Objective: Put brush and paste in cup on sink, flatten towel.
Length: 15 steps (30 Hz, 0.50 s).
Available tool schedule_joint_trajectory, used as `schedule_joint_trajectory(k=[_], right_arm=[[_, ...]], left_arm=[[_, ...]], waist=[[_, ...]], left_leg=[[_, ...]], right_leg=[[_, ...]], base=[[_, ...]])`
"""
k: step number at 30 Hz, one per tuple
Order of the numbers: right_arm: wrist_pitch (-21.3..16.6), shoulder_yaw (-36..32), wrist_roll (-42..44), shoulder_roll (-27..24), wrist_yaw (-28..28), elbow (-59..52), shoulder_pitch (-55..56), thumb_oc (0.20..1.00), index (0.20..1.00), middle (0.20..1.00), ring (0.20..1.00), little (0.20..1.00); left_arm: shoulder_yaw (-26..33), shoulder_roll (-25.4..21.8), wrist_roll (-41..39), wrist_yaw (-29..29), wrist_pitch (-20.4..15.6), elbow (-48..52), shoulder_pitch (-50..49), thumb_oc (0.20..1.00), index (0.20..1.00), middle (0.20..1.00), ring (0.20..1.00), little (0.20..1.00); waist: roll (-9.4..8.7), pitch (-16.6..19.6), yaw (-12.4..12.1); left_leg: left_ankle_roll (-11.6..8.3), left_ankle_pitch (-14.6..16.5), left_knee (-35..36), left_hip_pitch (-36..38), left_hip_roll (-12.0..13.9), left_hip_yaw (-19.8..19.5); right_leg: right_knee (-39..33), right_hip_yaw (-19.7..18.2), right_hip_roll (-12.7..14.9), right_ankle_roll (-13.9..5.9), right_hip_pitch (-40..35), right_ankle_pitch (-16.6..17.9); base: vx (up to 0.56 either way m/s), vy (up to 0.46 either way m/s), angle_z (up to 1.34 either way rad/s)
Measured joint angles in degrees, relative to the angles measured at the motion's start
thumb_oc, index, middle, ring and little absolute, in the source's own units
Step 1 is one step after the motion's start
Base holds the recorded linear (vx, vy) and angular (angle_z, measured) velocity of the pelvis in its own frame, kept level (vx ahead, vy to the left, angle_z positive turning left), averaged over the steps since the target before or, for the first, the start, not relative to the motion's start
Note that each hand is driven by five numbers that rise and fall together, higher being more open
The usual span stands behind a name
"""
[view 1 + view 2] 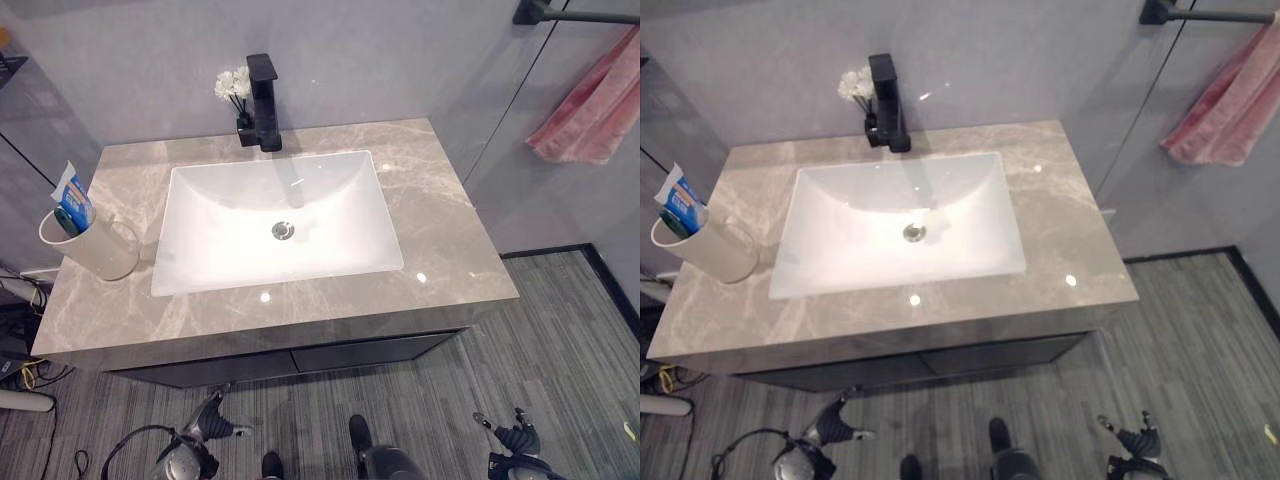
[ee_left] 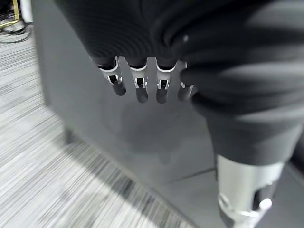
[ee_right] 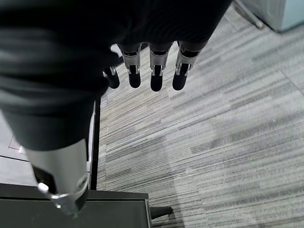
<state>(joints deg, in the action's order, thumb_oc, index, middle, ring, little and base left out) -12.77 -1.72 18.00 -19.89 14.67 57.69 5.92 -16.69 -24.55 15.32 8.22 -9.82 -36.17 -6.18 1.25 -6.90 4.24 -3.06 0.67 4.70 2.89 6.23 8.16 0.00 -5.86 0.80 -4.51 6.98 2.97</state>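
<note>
A white cup (image 1: 95,245) stands on the left of the grey marble counter (image 1: 450,235), holding a blue-and-white toothpaste tube (image 1: 72,198) and a dark green brush handle (image 1: 66,222). A pink towel (image 1: 590,105) hangs bunched from a black rail (image 1: 575,14) on the wall at the upper right. My left hand (image 1: 210,425) hangs low in front of the cabinet, fingers relaxed and empty (image 2: 137,88). My right hand (image 1: 510,440) hangs low at the right over the floor, its fingers (image 3: 154,71) straight and holding nothing.
A white basin (image 1: 275,220) sits in the counter's middle with a black tap (image 1: 262,100) behind it and small white flowers (image 1: 233,85) beside the tap. Dark cabinet doors (image 1: 300,358) run below the counter. Grey striped floor (image 1: 540,350) lies in front.
</note>
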Motion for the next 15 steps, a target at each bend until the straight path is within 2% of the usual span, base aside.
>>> schedule_joint_trajectory(k=[3,4,6,7,8,9,10,12,13,15], right_arm=[[0.0,0.5,1.6,-0.1,-1.0,2.2,-1.4,1.0,1.0,1.0,1.0,1.0],[0.0,0.7,1.7,-0.3,-1.1,2.3,-1.9,1.0,1.0,1.0,1.0,1.0],[0.0,0.8,1.6,-0.7,-1.2,4.7,-4.2,1.0,1.0,1.0,1.0,1.0],[0.1,1.0,1.3,-1.0,-1.2,5.6,-5.3,1.0,1.0,1.0,1.0,1.0],[0.2,0.9,1.3,-1.2,-1.2,5.7,-6.2,1.0,1.0,1.0,1.0,1.0],[0.2,0.8,0.8,-1.2,-1.0,3.7,-6.9,1.0,1.0,1.0,1.0,1.0],[-0.1,0.8,0.8,-1.3,-1.0,1.8,-7.0,1.0,1.0,1.0,1.0,1.0],[-0.1,0.9,0.8,-1.7,-1.0,1.9,-6.9,1.0,1.0,1.0,1.0,1.0],[0.0,0.9,0.8,-1.5,-1.0,2.3,-6.6,1.0,1.0,1.0,1.0,1.0],[0.0,0.7,0.8,-1.5,-1.0,3.4,-5.6,1.0,1.0,1.0,1.0,1.0]], left_arm=[[-1.9,0.2,0.1,0.2,0.1,-2.4,3.7,1.0,1.0,1.0,1.0,1.0],[-2.4,1.4,0.4,0.3,0.0,-2.7,4.3,1.0,1.0,1.0,1.0,1.0],[-5.0,4.0,0.5,0.4,0.0,-3.2,6.0,1.0,1.0,1.0,1.0,1.0],[-5.4,4.7,0.6,0.4,0.0,-3.1,6.2,1.0,1.0,1.0,1.0,1.0],[-5.5,4.6,0.5,0.4,0.0,-3.1,6.5,1.0,1.0,1.0,1.0,1.0],[-5.1,4.0,0.6,0.5,0.1,-3.5,5.9,1.0,1.0,1.0,1.0,1.0],[-4.5,3.2,0.5,0.6,0.1,-3.9,3.9,1.0,1.0,1.0,1.0,1.0],[-4.3,2.6,0.5,0.8,0.1,-3.3,3.6,1.0,1.0,1.0,1.0,1.0],[-4.3,2.3,0.5,0.8,0.0,-3.1,3.0,1.0,1.0,1.0,1.0,1.0],[-3.6,2.2,0.4,0.9,-0.1,-2.8,3.2,1.0,1.0,1.0,1.0,1.0]], waist=[[0.21,-0.2,-0.1],[1.07,-0.5,-0.1],[2.7,-1.5,-0.8],[2.78,-2.5,-1.0],[2.17,-3.7,-1.2],[-1.34,-5.4,-1.8],[-3.52,-5.2,-1.7],[-3.47,-5.2,-1.1],[-2.86,-4.8,0.0],[-1.72,-4.3,1.5]], left_leg=[[-0.01,0.0,-2.7,-2.5,-0.5,-1.5],[-0.01,0.0,-3.6,-3.6,-0.5,-2.2],[-0.16,-0.1,-8.5,-7.6,-0.6,-4.8],[-2.82,-1.9,-12.5,-10.6,-0.9,-6.0],[-4.85,-3.6,-14.0,-11.5,-1.2,-6.6],[-6.28,-8.6,-15.1,-12.3,-3.1,-8.0],[-3.25,-3.4,-17.8,-11.4,-3.3,-9.3],[-2.44,1.6,-23.2,-10.9,-5.1,-16.8],[-1.02,3.4,-22.0,-9.7,-5.1,-16.4],[1.04,4.7,-15.5,-6.5,-5.1,-14.4]], right_leg=[[-1.7,0.4,0.8,-0.38,-0.3,0.9],[-4.2,0.5,0.9,-0.44,-1.0,2.3],[-5.0,1.6,1.1,-0.23,-1.2,2.9],[-4.5,1.8,1.3,0.41,-1.1,2.9],[-3.6,1.4,2.1,1.01,-0.7,2.6],[-2.9,1.1,5.0,3.15,-0.1,2.4],[-3.1,0.0,6.3,3.67,0.6,2.2],[-2.0,-1.5,5.7,2.89,2.3,2.1],[-2.0,-1.5,5.0,2.34,2.3,2.3],[-1.5,-1.4,3.7,1.79,3.2,3.3]], base=[[-0.04,-0.077,0.21],[-0.05,-0.083,0.4],[-0.06,-0.038,0.67],[-0.05,0.056,0.7],[-0.01,0.066,0.52],[-0.05,0.123,-0.04],[-0.03,0.204,-0.28],[0.0,0.216,-0.36],[0.02,0.208,-0.12],[-0.01,0.2,0.07]])
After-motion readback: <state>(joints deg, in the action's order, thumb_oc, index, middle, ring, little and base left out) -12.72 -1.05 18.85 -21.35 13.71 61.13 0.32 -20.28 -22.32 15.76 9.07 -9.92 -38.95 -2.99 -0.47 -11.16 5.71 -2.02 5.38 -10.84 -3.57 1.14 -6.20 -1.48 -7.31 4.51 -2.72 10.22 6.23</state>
